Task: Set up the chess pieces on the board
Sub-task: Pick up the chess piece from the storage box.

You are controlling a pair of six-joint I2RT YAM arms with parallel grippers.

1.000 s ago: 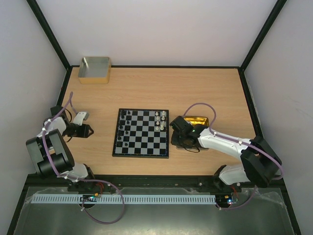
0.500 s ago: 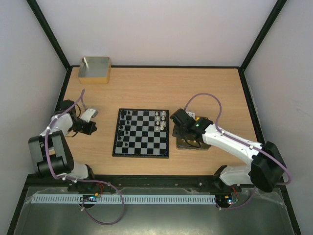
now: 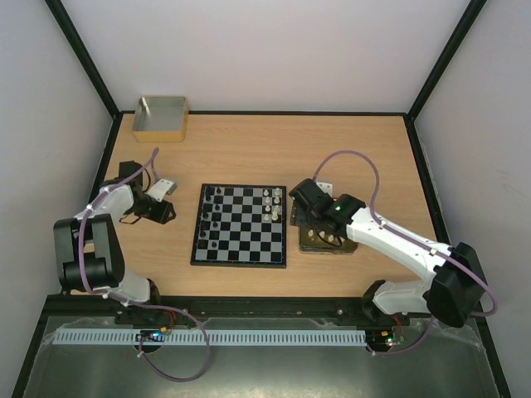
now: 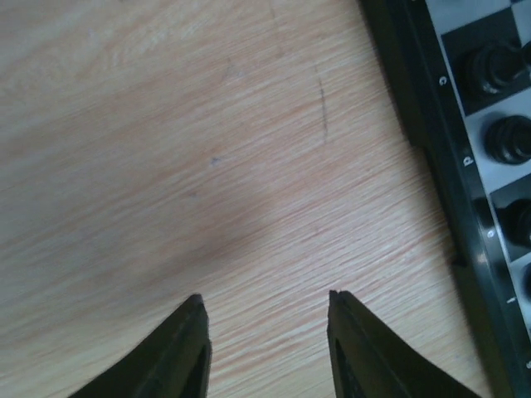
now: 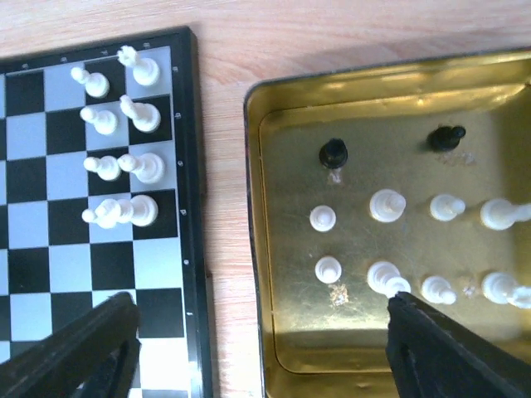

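Observation:
The board [image 3: 239,262] lies in the middle of the table. Black chess pieces [image 3: 211,217] stand in its left columns and white chess pieces [image 3: 270,206] in its right columns. My right gripper [image 5: 261,305] hangs open and empty, one finger over the board's right edge [image 5: 192,166] and the other over the gold tin [image 5: 257,249]. In the tin stand several white pieces [image 5: 386,205] and two black pieces [image 5: 333,152]. My left gripper [image 4: 265,298] is open over bare wood, just left of the board's border [image 4: 431,124], with black pieces [image 4: 510,139] nearby.
A grey box with a tan rim [image 3: 160,118] sits at the back left corner. The right arm [image 3: 390,240] covers much of the gold tin [image 3: 328,247]. Black frame rails [image 3: 423,178] border the table.
My left gripper swung right toward the board, shutting and then opening again. My right gripper opened wide above the tin and board edge.

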